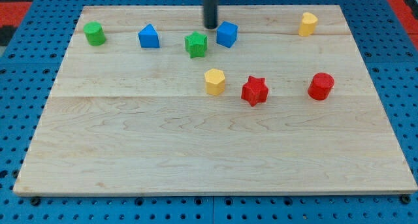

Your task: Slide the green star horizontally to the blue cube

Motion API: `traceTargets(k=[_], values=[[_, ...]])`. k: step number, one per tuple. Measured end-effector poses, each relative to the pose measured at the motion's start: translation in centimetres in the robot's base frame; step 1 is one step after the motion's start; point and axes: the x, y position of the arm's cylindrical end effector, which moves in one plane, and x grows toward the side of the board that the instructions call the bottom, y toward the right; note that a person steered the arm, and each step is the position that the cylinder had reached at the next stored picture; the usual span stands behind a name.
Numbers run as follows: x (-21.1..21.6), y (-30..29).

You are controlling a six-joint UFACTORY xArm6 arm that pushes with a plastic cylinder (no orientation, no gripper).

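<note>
The green star (196,44) lies near the top of the wooden board (215,145), just left of centre. The blue cube (226,34) sits a little to its right and slightly higher, with a small gap between them. My tip (210,27) stands on the board just above the gap, up and right of the green star and left of the blue cube, close to both; contact cannot be told.
A blue house-shaped block (149,36) and a green cylinder (95,34) lie left of the star. A yellow hexagon (214,81), a red star (255,90) and a red cylinder (321,86) lie lower down. A yellow block (307,23) is at top right.
</note>
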Motion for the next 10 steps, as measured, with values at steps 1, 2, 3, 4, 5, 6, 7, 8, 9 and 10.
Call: traceTargets(k=[1, 2, 3, 4, 5, 6, 7, 8, 9, 10], values=[[0.0, -2.0], [-1.7, -6.1], [2.0, -9.7], [6.0, -10.5], [7.9, -10.0], [9.2, -5.2], [8.7, -5.2], [8.4, -4.6], [6.8, -4.3], [9.2, -4.1]])
